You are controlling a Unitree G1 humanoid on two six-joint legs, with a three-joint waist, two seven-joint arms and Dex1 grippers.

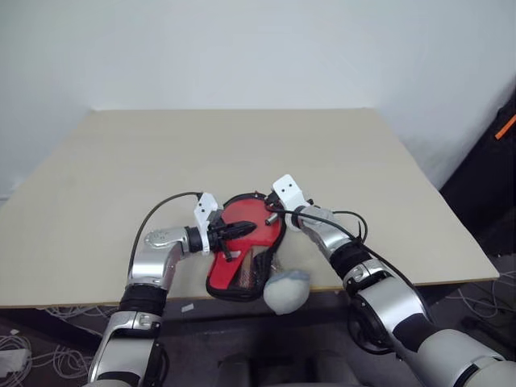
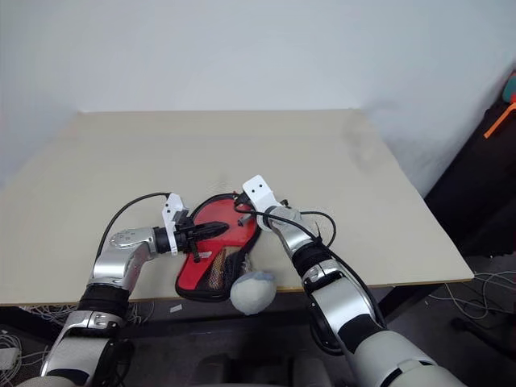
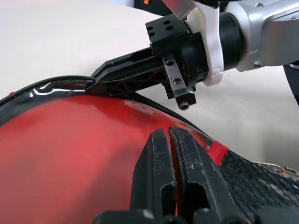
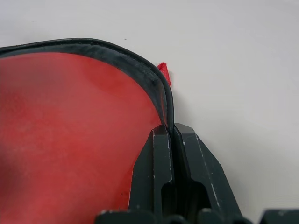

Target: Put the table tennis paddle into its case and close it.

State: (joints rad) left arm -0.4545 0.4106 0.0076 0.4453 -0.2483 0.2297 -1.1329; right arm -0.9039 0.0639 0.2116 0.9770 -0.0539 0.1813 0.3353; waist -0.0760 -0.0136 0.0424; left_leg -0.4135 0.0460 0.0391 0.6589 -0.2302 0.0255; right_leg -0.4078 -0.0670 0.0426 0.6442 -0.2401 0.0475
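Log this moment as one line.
left end effector: shut, on case | right end effector: shut on case rim | table: case at near edge

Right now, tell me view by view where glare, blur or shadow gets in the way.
Left wrist view: white glare streaks on the case rim, and its red surface is soft in the foreground. Right wrist view: the red surface blurs toward the near edge; the black rim stays sharp. Left eye view: even light, only faint shadows on the table.
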